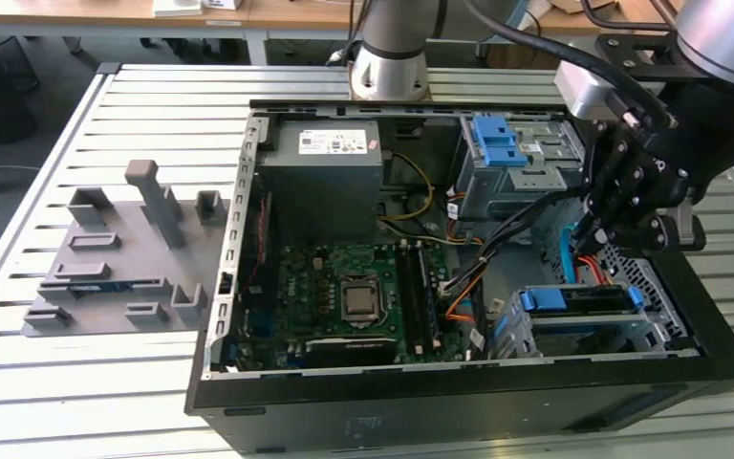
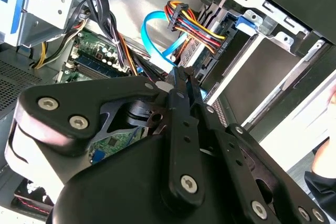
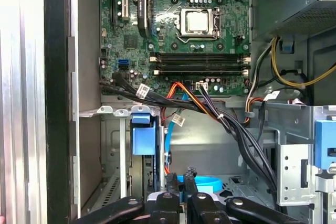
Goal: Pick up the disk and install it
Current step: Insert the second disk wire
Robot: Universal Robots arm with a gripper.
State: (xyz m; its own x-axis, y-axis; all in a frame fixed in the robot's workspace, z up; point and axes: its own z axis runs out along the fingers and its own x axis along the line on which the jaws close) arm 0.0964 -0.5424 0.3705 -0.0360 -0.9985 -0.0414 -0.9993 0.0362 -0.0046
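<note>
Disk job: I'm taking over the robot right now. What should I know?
Gripper: hovers inside the computer case, just above the drive bay; it carries no disk.
Disk: appears slotted into that bay, at the exterior view's right, with its blue bracket showing.
Done: pick-up and placing, it seems.
Left: check that the disk is fully seated; I cannot tell from these views.

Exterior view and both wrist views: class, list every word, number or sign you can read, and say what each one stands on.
Motherboard in the exterior view: "DELL" can be read.
White sticker on the grey metal box: printed lines, too small to read.
Motherboard in the first wrist view: white markings, too small to read.
White tags on the black cables: no print can be made out.
</note>
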